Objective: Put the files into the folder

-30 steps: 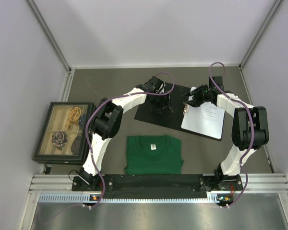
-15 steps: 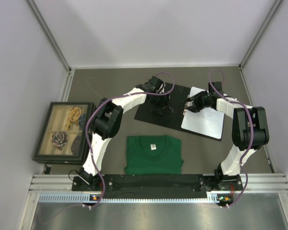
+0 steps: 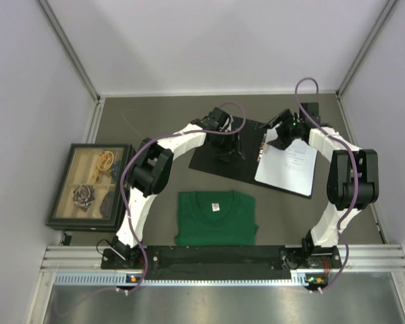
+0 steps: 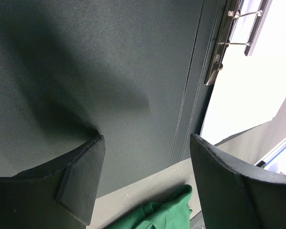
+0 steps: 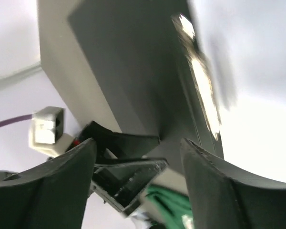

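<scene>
The folder (image 3: 219, 160) lies open on the table, black inner faces up. The files (image 3: 290, 165), white printed sheets, lie on its right half beside the metal clip (image 3: 262, 145). My left gripper (image 3: 224, 152) stands open low over the left black face (image 4: 109, 71), with nothing between its fingers (image 4: 81, 176). Its wrist view shows the clip (image 4: 233, 43) and the files (image 4: 248, 90) at the upper right. My right gripper (image 3: 285, 132) hangs open above the folder's far edge near the clip, holding nothing. Its wrist view is blurred; the clip (image 5: 200, 71) and the files (image 5: 257, 143) show there.
A folded green shirt (image 3: 216, 217) lies in front of the folder, near the arm bases. A dark-framed compartment box (image 3: 91, 185) sits at the left edge. Enclosure walls stand close on both sides and at the back.
My right gripper has opened and drawn up and back from the clip and the top of the files. The left gripper and the folder have stayed put.
</scene>
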`<state>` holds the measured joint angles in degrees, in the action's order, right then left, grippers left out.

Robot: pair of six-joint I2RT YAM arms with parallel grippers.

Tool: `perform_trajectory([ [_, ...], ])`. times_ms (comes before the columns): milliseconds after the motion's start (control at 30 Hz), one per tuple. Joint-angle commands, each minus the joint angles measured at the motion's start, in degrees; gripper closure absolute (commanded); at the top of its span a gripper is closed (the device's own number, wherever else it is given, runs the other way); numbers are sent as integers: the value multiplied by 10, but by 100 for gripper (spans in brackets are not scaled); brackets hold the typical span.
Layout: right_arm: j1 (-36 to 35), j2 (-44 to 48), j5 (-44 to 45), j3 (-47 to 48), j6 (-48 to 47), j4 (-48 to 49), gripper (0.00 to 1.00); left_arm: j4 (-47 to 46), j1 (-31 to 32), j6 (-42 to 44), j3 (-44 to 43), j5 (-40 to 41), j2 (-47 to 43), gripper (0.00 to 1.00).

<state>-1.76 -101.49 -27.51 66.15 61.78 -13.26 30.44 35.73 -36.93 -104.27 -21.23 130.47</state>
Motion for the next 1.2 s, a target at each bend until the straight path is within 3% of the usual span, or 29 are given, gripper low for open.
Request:
perform_trajectory([
  [0, 11, -48, -1, 155, -195, -40, 25, -9, 2, 9, -7, -21, 4, 24],
  [367, 15, -182, -64, 265, -347, -21, 20, -20, 2, 41, -1, -74, -5, 17],
  [700, 15, -226, -102, 271, -373, 3, 20, -12, 0, 46, -16, -82, 8, 16],
  [1167, 16, -220, -164, 233, -321, 67, 22, -13, 0, 41, -25, -87, 22, 16],
])
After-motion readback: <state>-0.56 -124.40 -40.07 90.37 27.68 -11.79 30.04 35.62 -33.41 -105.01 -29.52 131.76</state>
